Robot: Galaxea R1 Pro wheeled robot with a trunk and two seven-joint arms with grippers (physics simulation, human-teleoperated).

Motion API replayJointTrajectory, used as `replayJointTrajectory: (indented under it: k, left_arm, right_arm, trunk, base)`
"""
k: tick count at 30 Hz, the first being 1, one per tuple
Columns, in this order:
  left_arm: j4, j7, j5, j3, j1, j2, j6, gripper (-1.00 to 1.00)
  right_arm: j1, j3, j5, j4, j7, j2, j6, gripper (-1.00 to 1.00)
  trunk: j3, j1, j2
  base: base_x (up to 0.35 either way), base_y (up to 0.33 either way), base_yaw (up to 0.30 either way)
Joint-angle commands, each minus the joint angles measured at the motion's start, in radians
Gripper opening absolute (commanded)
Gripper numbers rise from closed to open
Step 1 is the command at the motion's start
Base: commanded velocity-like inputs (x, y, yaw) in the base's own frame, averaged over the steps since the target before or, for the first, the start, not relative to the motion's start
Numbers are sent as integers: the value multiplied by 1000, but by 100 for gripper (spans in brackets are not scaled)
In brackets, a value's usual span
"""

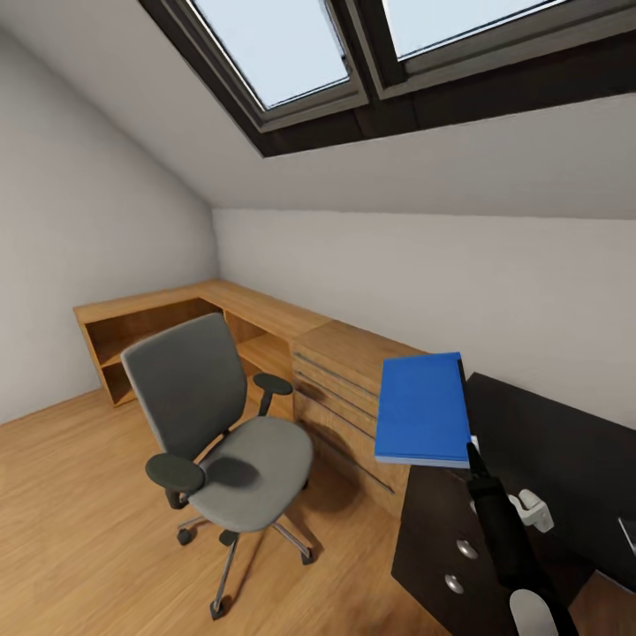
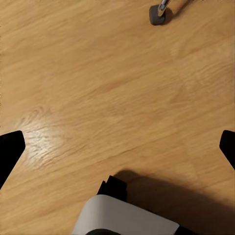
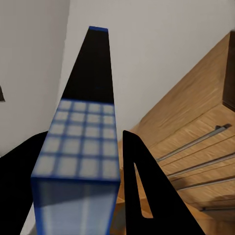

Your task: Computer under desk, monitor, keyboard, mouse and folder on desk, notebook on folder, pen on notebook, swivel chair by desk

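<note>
My right gripper is shut on one edge of the bright-blue folder and holds it in the air over the near end of the black desk. In the right wrist view the folder runs edge-on between the two black fingers of the right gripper. The grey swivel chair stands on the wood floor left of the desk with a bare seat. My left gripper hangs open above the floor, near one chair caster.
A light-wood shelf unit and drawer chest line the wall behind the chair. The desk's drawer unit shows round silver knobs. A sloped ceiling with skylights hangs overhead. Open floor lies to the left.
</note>
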Motion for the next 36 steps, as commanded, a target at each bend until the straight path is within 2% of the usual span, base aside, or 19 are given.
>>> replayJointTrajectory:
  k: [1, 7, 13, 23, 29, 30, 31, 34, 35, 36]
  left_arm:
    - [-2, 3, 10, 1, 0, -1, 4, 100]
    - [-2, 3, 10, 1, 0, -2, 4, 100]
    - [-2, 3, 10, 1, 0, -2, 4, 100]
    - [-1, 3, 10, 1, 0, -2, 4, 100]
    - [1, 3, 9, 1, 0, -3, 5, 100]
    - [1, 3, 10, 1, -1, -3, 5, 100]
    - [1, 3, 10, 1, -1, -3, 5, 100]
    - [1, 3, 10, 1, 0, -3, 5, 100]
    - [1, 3, 10, 1, 0, -3, 4, 100]
    - [1, 3, 10, 1, 0, -3, 4, 100]
  right_arm:
    - [-1, -1, -10, 1, 5, 1, 1, -100]
    - [0, 0, -9, 1, 4, 1, -2, -100]
    - [-1, -2, -9, 1, 2, 0, -2, -100]
    - [-1, -7, -10, 20, -51, -2, -1, -100]
    - [-1, -10, -15, 22, -106, -4, -1, -100]
    - [-1, -17, -46, 22, -134, -4, -1, -100]
    - [-1, -19, -56, 22, -139, -4, -1, -100]
    - [-1, -23, -124, 22, -171, -6, 1, -100]
    - [-1, -24, -182, 22, -197, -7, 3, -100]
    - [-1, -24, -188, 22, -201, -7, 3, -100]
  trunk:
    - [2, -4, 7]
    - [21, -27, 49]
    - [40, -50, 91]
    - [71, -88, 161]
    - [89, -111, 203]
    - [92, -115, 210]
    - [94, -119, 217]
    - [103, -130, 238]
    - [105, -134, 245]
    - [108, -138, 252]
  base:
    - [0, 0, 0]
    - [0, 0, -33]
    - [0, 0, -218]
    - [0, 0, -264]
    - [0, 0, -266]
    - [0, 0, -266]
    - [0, 0, -266]
    - [0, 0, -266]
    - [0, 0, -266]
    - [0, 0, -266]
